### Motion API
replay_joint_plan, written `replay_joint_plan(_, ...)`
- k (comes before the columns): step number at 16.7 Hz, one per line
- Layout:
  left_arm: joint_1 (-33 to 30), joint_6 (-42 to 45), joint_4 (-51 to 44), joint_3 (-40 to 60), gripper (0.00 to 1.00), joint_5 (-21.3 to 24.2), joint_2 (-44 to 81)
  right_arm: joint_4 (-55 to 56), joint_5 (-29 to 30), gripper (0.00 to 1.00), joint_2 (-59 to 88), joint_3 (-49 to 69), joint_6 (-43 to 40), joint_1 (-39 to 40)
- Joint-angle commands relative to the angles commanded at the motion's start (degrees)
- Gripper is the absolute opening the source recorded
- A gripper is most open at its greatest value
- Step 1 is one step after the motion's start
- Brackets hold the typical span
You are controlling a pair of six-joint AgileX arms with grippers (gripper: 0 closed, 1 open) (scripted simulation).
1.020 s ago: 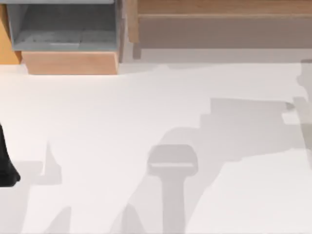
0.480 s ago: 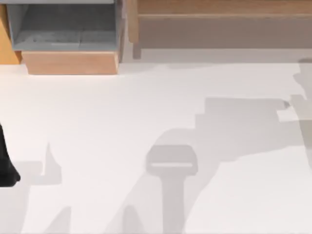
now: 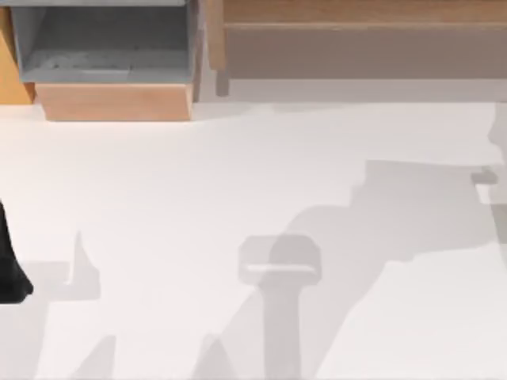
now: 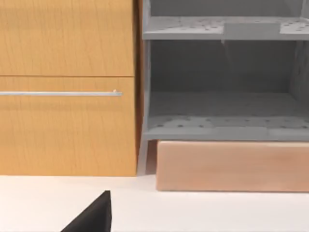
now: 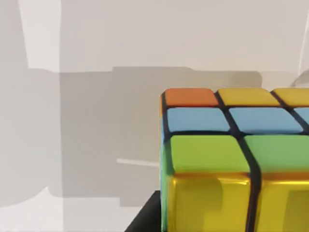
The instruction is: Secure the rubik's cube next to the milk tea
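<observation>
White table (image 3: 158,198) lies bare before the grey shelf unit (image 3: 103,39); shadows right of it have shifted, so the right arm is moving. Its wrist view shows the rubik's cube (image 5: 231,159) close up, grip uncertain. Left arm (image 3: 9,269) parks.

My left arm (image 3: 9,269) shows in the top view as a dark shape at the left edge of the bench, low and parked. In the left wrist view a black wedge of its own gripper (image 4: 91,217) pokes in at the lower edge; how the jaws stand cannot be told. In the right wrist view a small dark piece of my right gripper (image 5: 145,220) sits at the lower edge, its jaws likewise unreadable.
</observation>
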Motion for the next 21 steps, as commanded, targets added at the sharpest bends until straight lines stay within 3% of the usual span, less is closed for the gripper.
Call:
replay_joint_plan(2,0.00,0.00,0.00,0.00,1.00,0.00,0.00,0.00,0.00,0.00,0.00,0.00,0.00,0.00)
replay_joint_plan(15,0.00,0.00,0.00,0.00,1.00,0.00,0.00,0.00,0.00,0.98,0.00,0.00,0.00,0.00)
replay_joint_plan(21,0.00,0.00,0.00,0.00,1.00,0.00,0.00,0.00,0.00,1.00,0.00,0.00,0.00,0.00)
